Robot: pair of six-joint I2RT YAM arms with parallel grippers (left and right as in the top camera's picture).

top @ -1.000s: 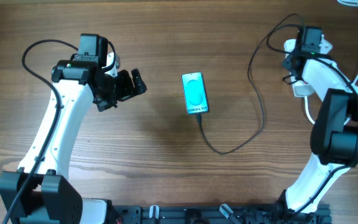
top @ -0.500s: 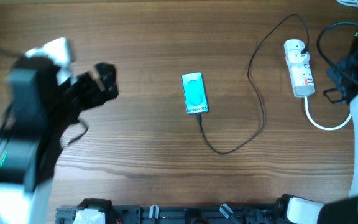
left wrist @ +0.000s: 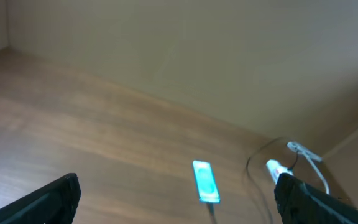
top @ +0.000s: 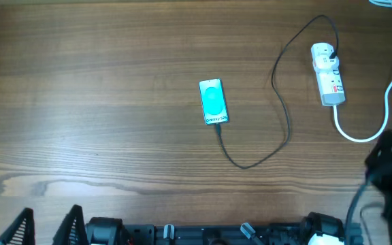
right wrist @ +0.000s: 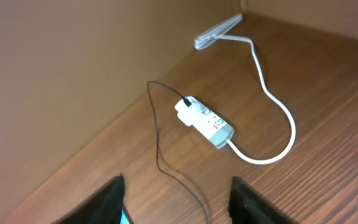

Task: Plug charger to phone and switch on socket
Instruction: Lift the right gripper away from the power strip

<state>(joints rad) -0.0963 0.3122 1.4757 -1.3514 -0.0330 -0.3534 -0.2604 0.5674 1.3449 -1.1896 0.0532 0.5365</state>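
Note:
The phone (top: 214, 102) lies flat at mid-table, its cyan screen lit. The charger (top: 254, 162), a thin black cable, runs from the phone's lower edge in a loop up to a white plug in the white socket (top: 327, 75) at the far right. No gripper touches any of them. My left gripper (left wrist: 178, 180) is open and empty, well back from the phone (left wrist: 206, 182) and socket (left wrist: 277, 169). My right gripper (right wrist: 178, 180) is also open and empty, raised above the charger (right wrist: 160, 149), with the socket (right wrist: 205, 122) farther ahead.
A thick white cord (top: 380, 119) curves from the socket toward the table's far right edge. My right arm (top: 390, 170) shows dark at the near right corner. Arm bases line the near edge. A plain wall stands behind the table.
Both arms have pulled back from the table to its near edge. The right gripper has left the socket and opened. The left gripper stayed open.

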